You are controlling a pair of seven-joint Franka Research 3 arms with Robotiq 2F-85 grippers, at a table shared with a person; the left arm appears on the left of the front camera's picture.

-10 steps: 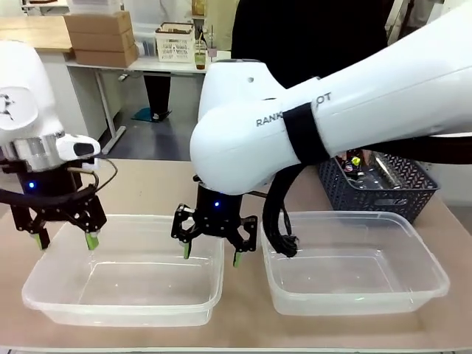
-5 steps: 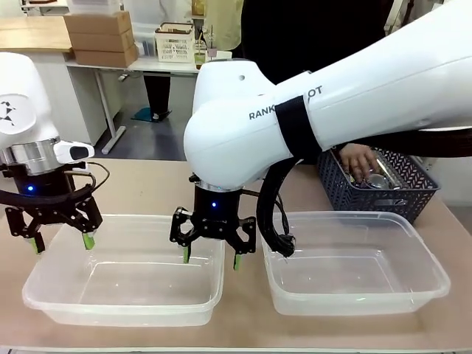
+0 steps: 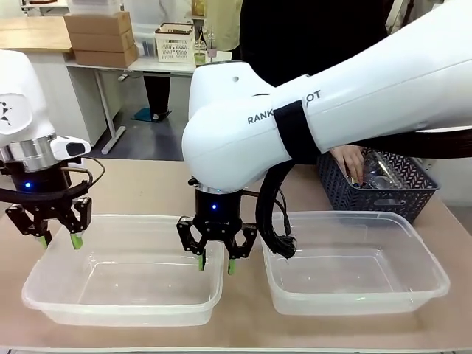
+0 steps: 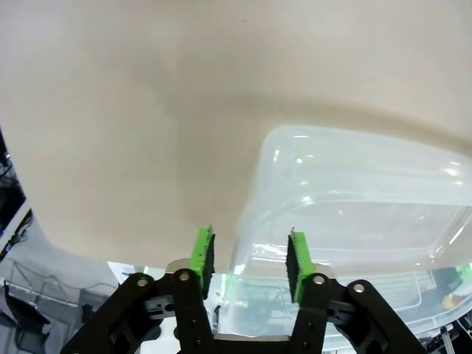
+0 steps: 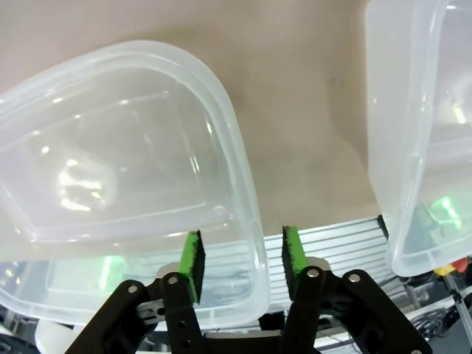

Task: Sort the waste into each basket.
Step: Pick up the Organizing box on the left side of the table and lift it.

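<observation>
Our left gripper (image 3: 59,240) and right gripper (image 3: 214,263) both sit half open astride the lipped rim of the left tub (image 3: 122,313), nothing pinched yet. It's thin, light, bendy plastic, so we'd grab the lip. The clear bottles (image 3: 380,175) are over in the mesh basket (image 3: 383,195).

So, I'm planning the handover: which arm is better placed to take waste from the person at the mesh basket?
Likely the right: the right end effector hangs open at the left tub's right rim, nearer the person's hand in the mesh basket; the left end effector sits at that tub's far-left edge.
</observation>
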